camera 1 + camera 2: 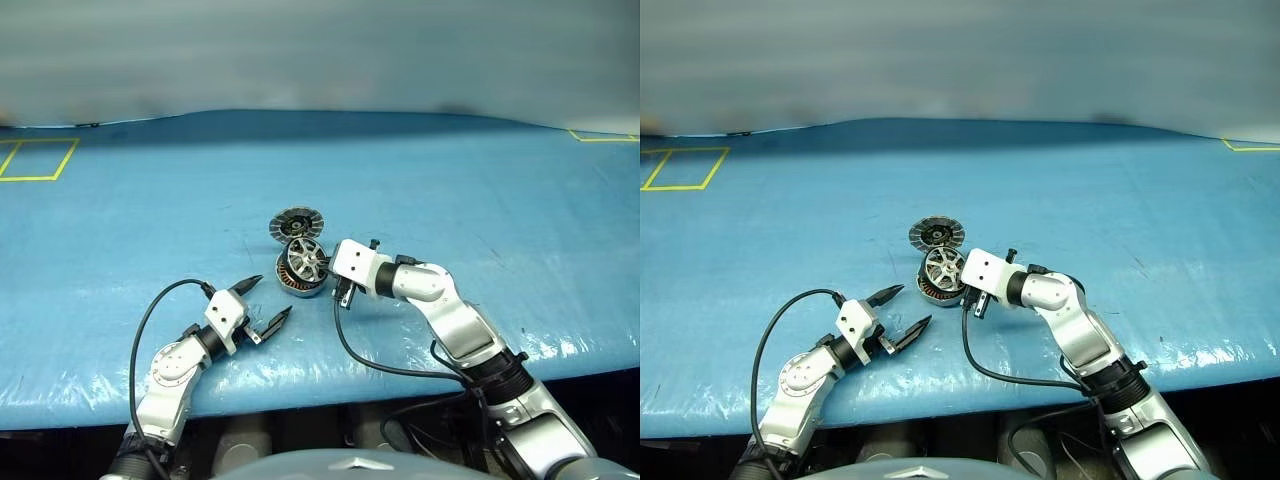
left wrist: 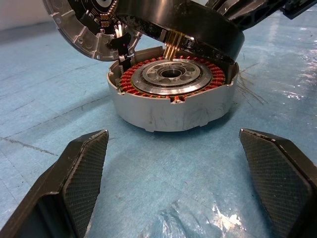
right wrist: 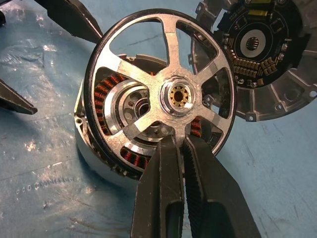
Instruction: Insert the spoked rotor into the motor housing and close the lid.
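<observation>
Now the right hand (image 3: 179, 148) clamps the spoked rotor (image 3: 158, 94) tilted over the motor housing (image 2: 171, 96).

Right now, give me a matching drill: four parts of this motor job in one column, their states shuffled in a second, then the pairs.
Things:
1. spoked rotor
2. motor housing
3. lid
4. left hand

States:
A. swung open, behind the housing
B. open, holding nothing, short of the housing
C. pinched by a spoke in the shut right hand, tilted over the housing
D. flat on the blue table cover, copper windings exposed

Pairs: 1-C, 2-D, 3-A, 4-B
</observation>
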